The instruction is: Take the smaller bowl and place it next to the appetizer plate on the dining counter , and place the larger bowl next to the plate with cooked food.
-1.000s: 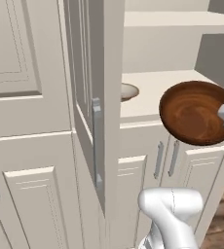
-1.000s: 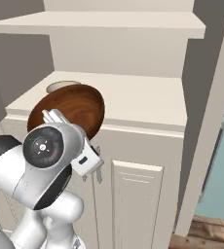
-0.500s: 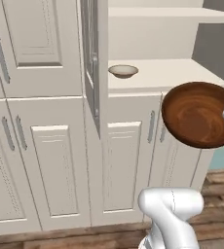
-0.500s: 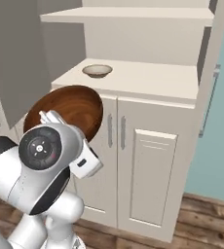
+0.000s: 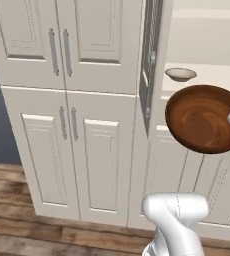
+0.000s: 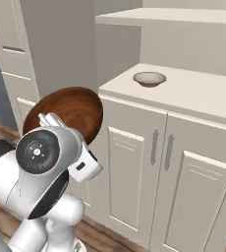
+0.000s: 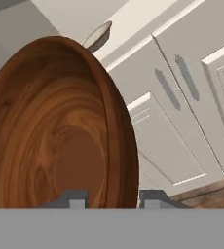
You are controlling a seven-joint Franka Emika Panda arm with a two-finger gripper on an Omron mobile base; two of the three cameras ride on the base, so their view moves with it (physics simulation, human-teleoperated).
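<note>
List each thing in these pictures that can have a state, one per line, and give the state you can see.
larger bowl: lifted clear of the counter, tipped on edge, rim clamped in the gripper
gripper: shut on the larger bowl's rim
smaller bowl: upright on the cabinet counter, empty, not held
tall cabinet door: swung open
lower cabinet doors: closed
</note>
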